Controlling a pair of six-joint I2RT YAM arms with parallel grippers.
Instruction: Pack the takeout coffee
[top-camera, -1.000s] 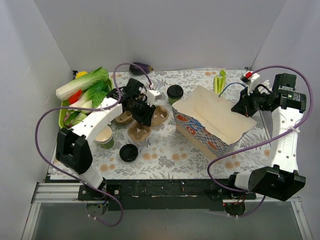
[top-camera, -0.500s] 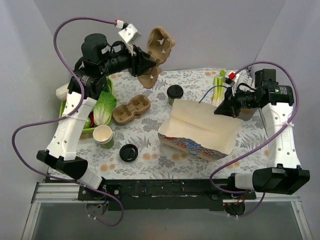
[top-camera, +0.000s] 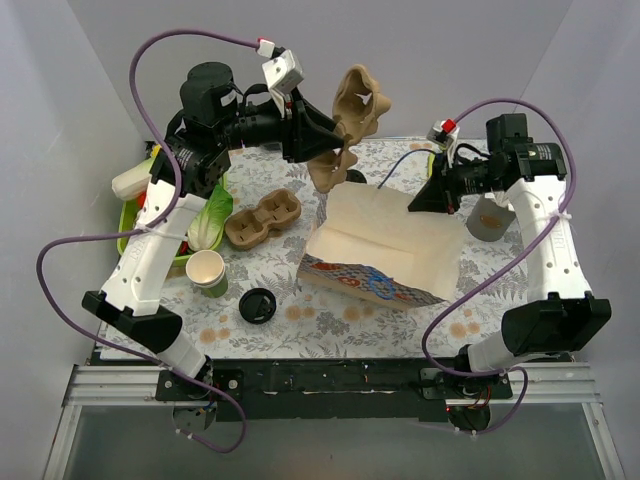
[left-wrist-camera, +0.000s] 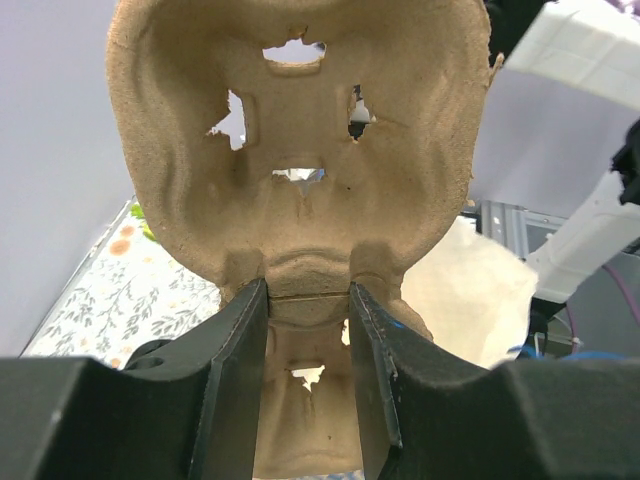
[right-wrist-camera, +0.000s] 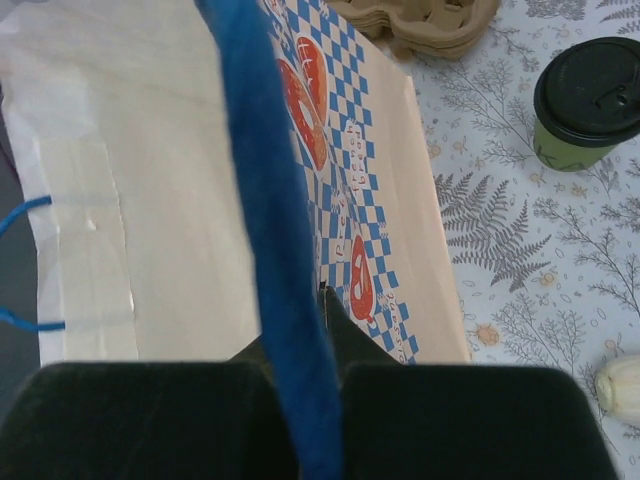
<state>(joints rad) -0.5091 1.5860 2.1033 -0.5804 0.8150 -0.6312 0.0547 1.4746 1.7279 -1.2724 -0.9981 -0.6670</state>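
Note:
The takeout coffee (right-wrist-camera: 588, 104), a green cup with a black lid, stands on the floral cloth beyond the bag in the right wrist view. From above, the raised carrier mostly hides it. My left gripper (top-camera: 322, 140) is high over the table, shut on the middle ridge of a brown pulp cup carrier (top-camera: 352, 122), whose pockets fill the left wrist view (left-wrist-camera: 300, 150) above the gripper (left-wrist-camera: 308, 290). The right gripper (top-camera: 424, 196) is shut on the rim of the checked paper bag (top-camera: 385, 245), holding its mouth open and tilted.
A second pulp carrier (top-camera: 264, 218) lies left of the bag. Stacked lidless green cups (top-camera: 207, 272) and a loose black lid (top-camera: 257, 305) sit at the front left. A green tray (top-camera: 124, 235) of vegetables is at the far left. A grey object (top-camera: 490, 222) lies right of the bag.
My left arm has lifted the carrier off the table and swung it right, above the bag's far edge. The right gripper has drawn the bag's rim left, tipping and shifting the bag.

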